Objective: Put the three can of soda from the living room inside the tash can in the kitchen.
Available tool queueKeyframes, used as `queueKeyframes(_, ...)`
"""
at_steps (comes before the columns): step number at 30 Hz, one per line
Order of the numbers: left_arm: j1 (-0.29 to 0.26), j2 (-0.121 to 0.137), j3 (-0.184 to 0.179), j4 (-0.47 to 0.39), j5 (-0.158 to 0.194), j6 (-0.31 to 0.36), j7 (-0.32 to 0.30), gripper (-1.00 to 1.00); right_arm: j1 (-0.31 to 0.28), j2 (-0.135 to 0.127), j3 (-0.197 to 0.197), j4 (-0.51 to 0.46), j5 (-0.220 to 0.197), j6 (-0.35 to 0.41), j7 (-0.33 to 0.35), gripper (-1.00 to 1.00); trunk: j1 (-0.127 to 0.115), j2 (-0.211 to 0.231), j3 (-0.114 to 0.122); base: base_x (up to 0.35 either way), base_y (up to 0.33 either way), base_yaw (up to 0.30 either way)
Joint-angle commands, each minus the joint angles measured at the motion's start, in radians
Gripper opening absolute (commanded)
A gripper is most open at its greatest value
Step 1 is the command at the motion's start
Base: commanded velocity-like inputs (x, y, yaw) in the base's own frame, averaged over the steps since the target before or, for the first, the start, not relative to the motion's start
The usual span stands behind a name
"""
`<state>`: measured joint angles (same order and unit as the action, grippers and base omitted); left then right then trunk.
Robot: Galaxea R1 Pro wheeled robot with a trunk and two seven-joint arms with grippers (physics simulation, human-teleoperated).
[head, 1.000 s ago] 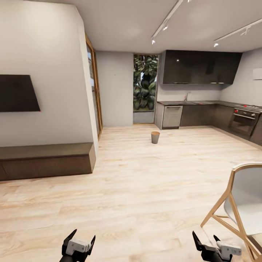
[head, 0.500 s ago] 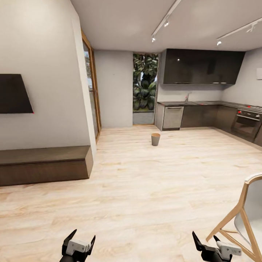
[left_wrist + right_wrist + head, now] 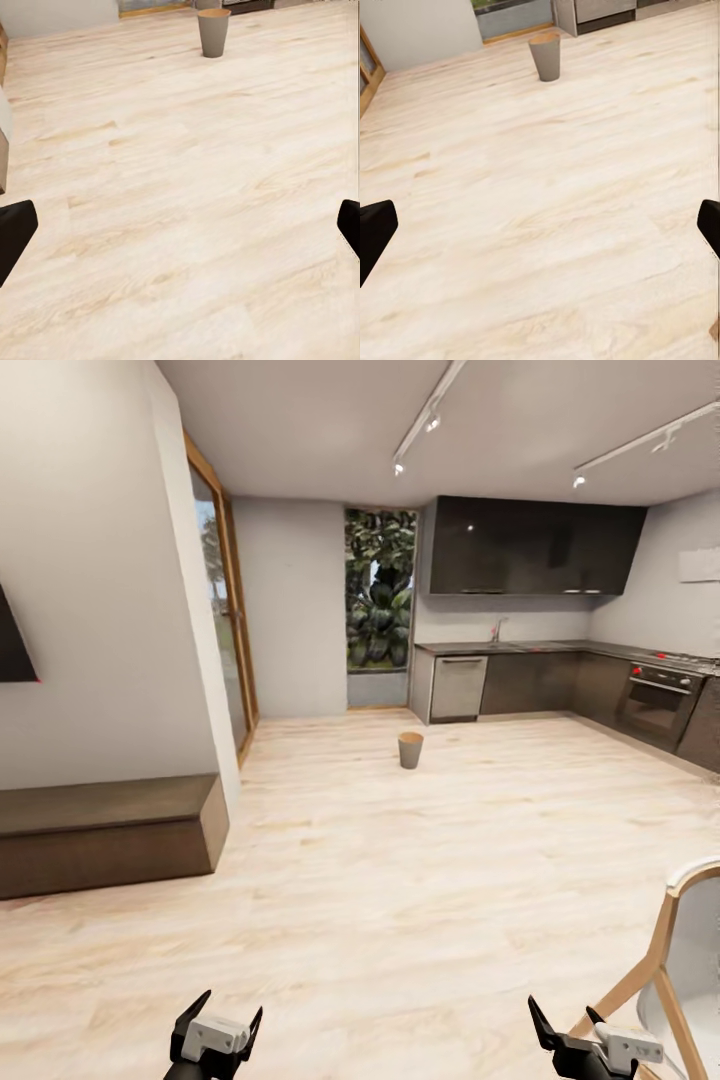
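Pale wood floor ran thru the whole space. Long dark low cabinet sat vs. the left wall, corner of a black TV above it. White chair w/ wood legs stood at lower right. Oven and dishwasher were set under the counter; dark upper cabinets above.

Three forward views, shared tash can

I'm seeing grey trash can standing upright on pale wood floor, brown inside showing at rim. Left gripper spread wide, black fingertips well apart from can.
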<state>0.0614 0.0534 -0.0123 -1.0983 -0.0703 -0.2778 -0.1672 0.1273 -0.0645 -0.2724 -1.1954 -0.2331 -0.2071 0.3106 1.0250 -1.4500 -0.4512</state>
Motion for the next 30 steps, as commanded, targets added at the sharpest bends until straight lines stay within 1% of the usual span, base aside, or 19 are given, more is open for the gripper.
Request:
queueKeyframes(1,0.000,0.000,0.000,0.000,0.000,0.000,0.000,1.00,0.000,0.000,0.000,0.000,0.000,0.000,0.000,1.00,0.000,0.000,0.000,0.282,-0.152,-0.077)
queueKeyframes(15,0.000,0.000,0.000,0.000,0.001,0.000,0.000,1.00,0.000,0.000,-0.001,-0.001,0.001,0.000,0.000,1.00,0.000,0.000,0.002,0.281,-0.142,-0.017)
queueKeyframes(25,0.000,0.000,0.000,0.000,0.001,0.000,-0.001,1.00,0.000,0.000,-0.001,-0.001,0.002,0.000,-0.001,1.00,0.000,0.000,0.002,0.293,-0.025,0.000)
queueKeyframes(30,0.000,0.000,0.000,0.000,0.001,0.000,-0.003,1.00,0.000,0.000,-0.001,-0.001,0.002,0.000,-0.001,1.00,0.000,0.000,0.002,0.303,0.042,0.000)
